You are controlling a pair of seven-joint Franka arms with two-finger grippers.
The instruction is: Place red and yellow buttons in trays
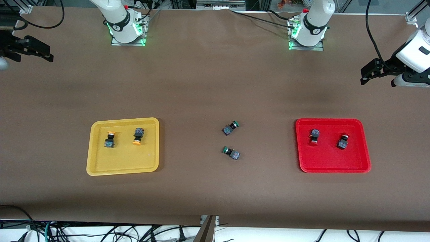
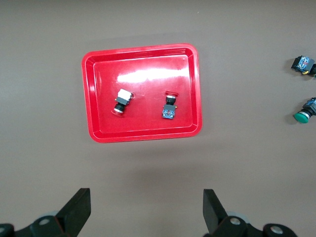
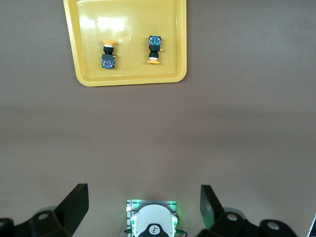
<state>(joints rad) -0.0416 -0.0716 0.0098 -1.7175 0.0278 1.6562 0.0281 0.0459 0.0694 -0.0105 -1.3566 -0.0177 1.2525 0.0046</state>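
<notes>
The yellow tray (image 1: 124,162) holds two yellow-capped buttons (image 1: 109,139) (image 1: 138,136), lying on their sides. The red tray (image 1: 332,162) holds two red-capped buttons (image 1: 314,136) (image 1: 343,141), also on their sides. My left gripper (image 1: 363,76) is open and empty, high over bare table at the left arm's end. Its wrist view shows the red tray (image 2: 143,134) with both red buttons (image 2: 122,100) (image 2: 169,107). My right gripper (image 1: 50,57) is open and empty, high over the right arm's end. Its wrist view shows the yellow tray (image 3: 128,79) with both yellow buttons (image 3: 108,53) (image 3: 154,48).
Two green-capped buttons (image 1: 230,128) (image 1: 231,153) lie on the brown table between the trays; they also show in the left wrist view (image 2: 303,64) (image 2: 306,111). The right arm's base (image 3: 152,222) shows in the right wrist view.
</notes>
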